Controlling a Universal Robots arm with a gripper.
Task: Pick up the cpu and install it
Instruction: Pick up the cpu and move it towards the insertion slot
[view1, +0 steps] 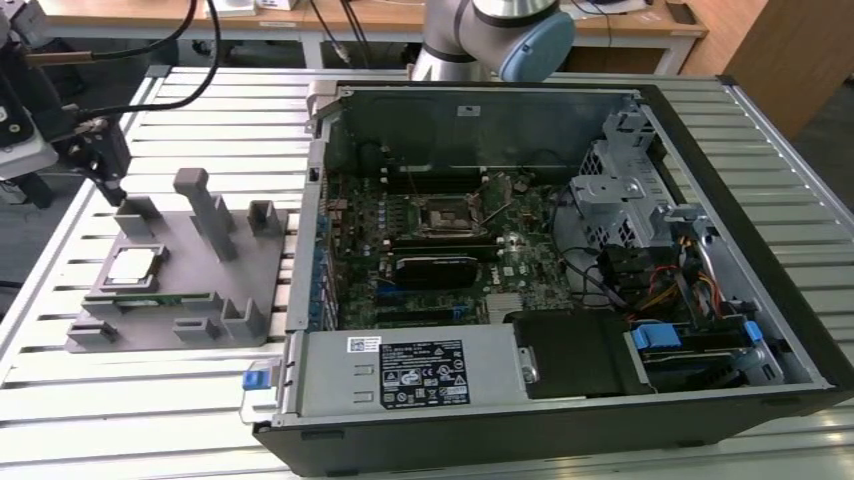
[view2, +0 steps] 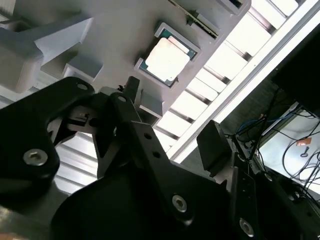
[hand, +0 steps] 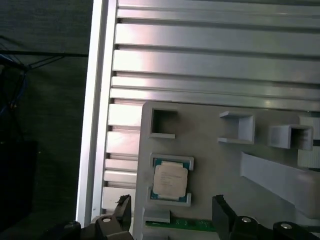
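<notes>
Hovering nr cpu (hand: 170, 181) | fingers (hand: 220, 212) wide open, empty (no contact) | cpu seated in gray holder (hand: 210, 150)

The cpu (hand: 170, 181) is a small, flat, square chip with its pale silvery metal top facing up and a thin green rim around it. It lies level in a square pocket of the grey holder (hand: 210, 145). It sits untouched just beyond the tips of the spread fingers (hand: 220, 209), about midway between them.

Ribbed aluminium tabletop (view1: 227, 140), wooden desks (view1: 134, 15) behind, dark floor (view1: 27, 250) at its edge
</notes>
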